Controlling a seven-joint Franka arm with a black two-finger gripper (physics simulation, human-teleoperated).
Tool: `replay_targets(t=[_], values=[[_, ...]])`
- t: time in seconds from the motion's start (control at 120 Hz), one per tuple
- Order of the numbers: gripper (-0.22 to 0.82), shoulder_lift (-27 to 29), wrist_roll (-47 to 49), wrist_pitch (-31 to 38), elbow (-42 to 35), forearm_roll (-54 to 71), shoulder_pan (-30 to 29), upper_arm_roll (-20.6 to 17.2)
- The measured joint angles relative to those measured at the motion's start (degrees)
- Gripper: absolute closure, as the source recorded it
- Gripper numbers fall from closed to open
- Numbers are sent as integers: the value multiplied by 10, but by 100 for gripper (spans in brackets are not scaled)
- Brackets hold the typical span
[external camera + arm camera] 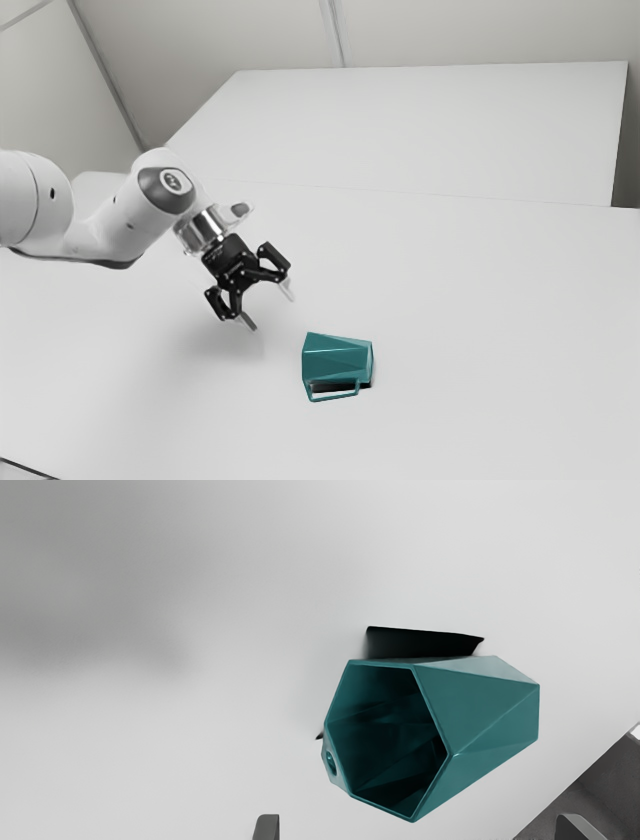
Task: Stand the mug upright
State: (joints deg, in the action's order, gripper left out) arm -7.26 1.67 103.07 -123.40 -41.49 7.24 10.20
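Mug [485,710], one, is lying sideways on the table [480,300], its inner bottom hiding in the dark. One hand [270,307] is hovering open, the wrist view cropping its two fingers [267,828].

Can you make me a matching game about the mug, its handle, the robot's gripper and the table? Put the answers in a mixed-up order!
Things:
1. Mug
2. Handle
3. Gripper
4. Table

What fits:
A. Black, with its fingers open
B. Pale and flat, with something lying on it
C. Teal and tipped over on its side
D. A loop sticking out from something's side

Right pairs: 1-C, 2-D, 3-A, 4-B
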Motion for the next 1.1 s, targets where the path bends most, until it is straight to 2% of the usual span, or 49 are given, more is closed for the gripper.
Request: replay_targets(t=[0.267,0.842,0.908,1.033,1.1], values=[[0,-38,-3,13,-3,-101,9,-20],[1,-70,-10,26,-12,-179,22,-51],[12,-72,-9,30,-11,-179,25,-52],[45,-74,-8,39,-6,-172,27,-53],[55,-74,-7,42,6,-161,27,-56]])
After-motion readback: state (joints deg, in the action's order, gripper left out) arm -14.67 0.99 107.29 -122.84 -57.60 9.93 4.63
